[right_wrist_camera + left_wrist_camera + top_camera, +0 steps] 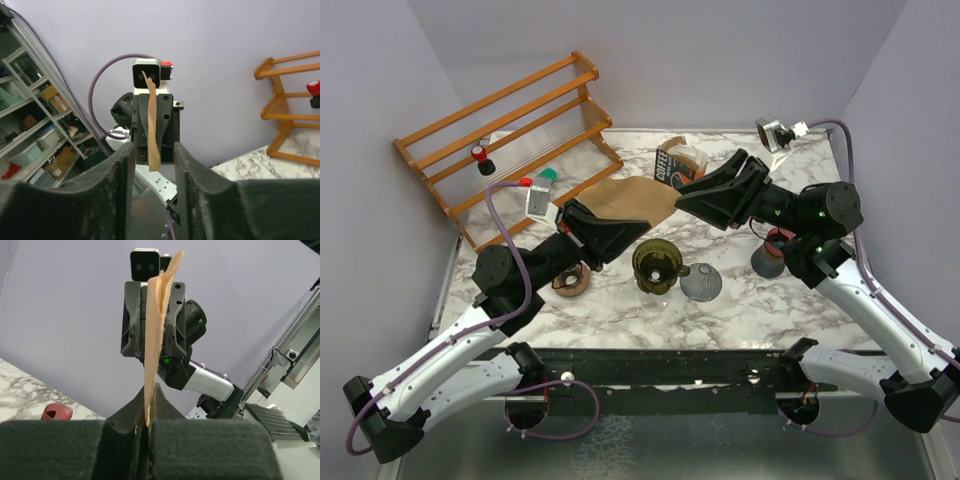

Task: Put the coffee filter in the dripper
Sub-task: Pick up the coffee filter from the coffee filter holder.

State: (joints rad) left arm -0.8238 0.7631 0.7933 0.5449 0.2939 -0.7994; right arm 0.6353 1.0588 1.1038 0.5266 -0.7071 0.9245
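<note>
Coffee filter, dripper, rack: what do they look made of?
Coffee filter: likely unbleached paper, matte brown, thin and wavy where seen edge-on.
Dripper: translucent olive green, glossy; glass or plastic, cannot tell.
Rack: wood, orange-brown, rails look varnished.

**Tight room over the dripper (658, 265)**

I see the dripper's mouth uncovered from above, but the left hand (608, 222) and the coffee filter (632, 198) hang just behind it, and the right hand (682, 198) blocks the far right. On the worktop (620, 315) a grey lid (701, 283) lies just right of the dripper, a brown ring (570, 281) to its left. The near strip is bare.
</note>
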